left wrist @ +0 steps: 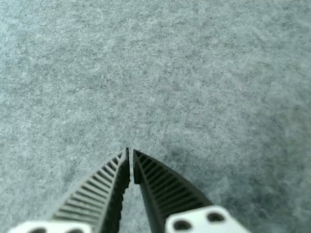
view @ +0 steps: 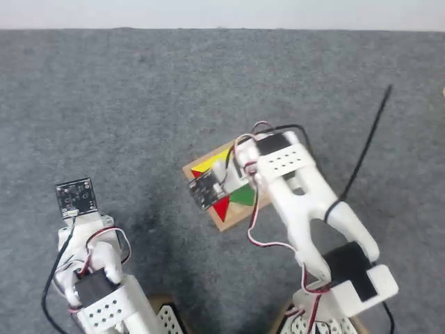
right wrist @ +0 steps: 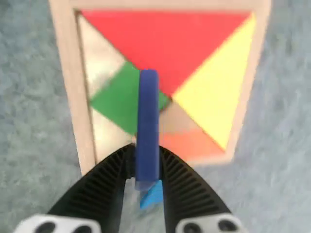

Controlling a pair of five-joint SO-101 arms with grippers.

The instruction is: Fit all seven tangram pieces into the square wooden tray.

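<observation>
**Fig.: high view w/ both wrist views, largest item first.**

(a) Grey felt-covered desk carries everything.

(b) White right arm extends from the near edge to the middle of the desk, wrist above the tray. White left arm sits well apart from the tray, over bare felt.

(c) Square wooden tray lies flat near mid-desk, turned corner-on to the arms, directly below the right wrist; rim also at.

(d) Pieces in the tray:
- Large red triangle lies along one rim.
- Large yellow triangle adjoins it, edge to edge.
- Green piece sits at the centre, partly hidden.
- Orange piece sits beside the yellow, near a corner.
- Bare wood shows either side of the green.

(e) Dark blue flat piece stands on edge above the tray, over the green. A lighter blue patch shows under it between the fingers; whether that is the same piece cannot be told.

(f) Right end effector is clenched on the dark blue flat piece, one finger on each face.

(g) Left end effector is closed on nothing, tips nearly touching, just above the felt.
</observation>
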